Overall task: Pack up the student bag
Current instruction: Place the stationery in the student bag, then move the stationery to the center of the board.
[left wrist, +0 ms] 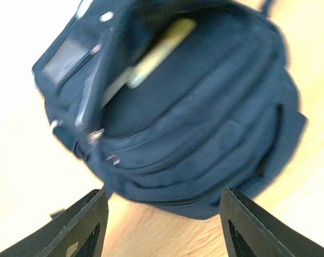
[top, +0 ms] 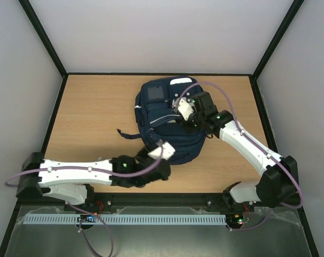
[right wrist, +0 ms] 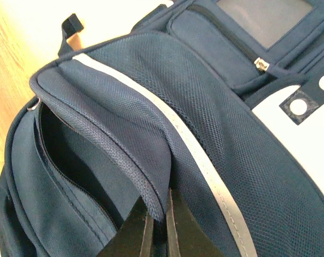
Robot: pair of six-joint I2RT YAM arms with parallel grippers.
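The left wall [top: 17, 107] is plain and pale, and a black frame post [top: 41, 35] slants down its corner to the tabletop [top: 92, 118], a light wood-grain board with a dark border. The left arm [top: 76, 172] lies low along the near edge and reaches right. The left claw [top: 163, 151] sits at the near end of the student bag [top: 159, 126]. In the left wrist view its fingers [left wrist: 82, 225] stand well apart with nothing between them, and the bag fills the view just beyond the tips. That view is blurred, but a yellowish flat thing [left wrist: 162, 51] shows inside the bag's open mouth.

The bag lies flat around the middle of the tabletop, a little right of centre. A dark strap [top: 128, 134] trails off its left side onto the bare wood. The back wall [top: 162, 32] behind it is the same pale colour.

The right claw [right wrist: 157, 214] is pinched tight on the fabric edge of a raised flap, which carries a reflective stripe [right wrist: 194, 150]. The dark zip opening [right wrist: 60, 155] gapes to one side of the flap. The right arm [top: 247, 144] runs from the near right corner up to the bag, with a purple cable [top: 226, 101] looping over it. Beyond it stands the right wall [top: 306, 107]. A grey slotted strip [top: 151, 219] runs along the front, below the arm bases.
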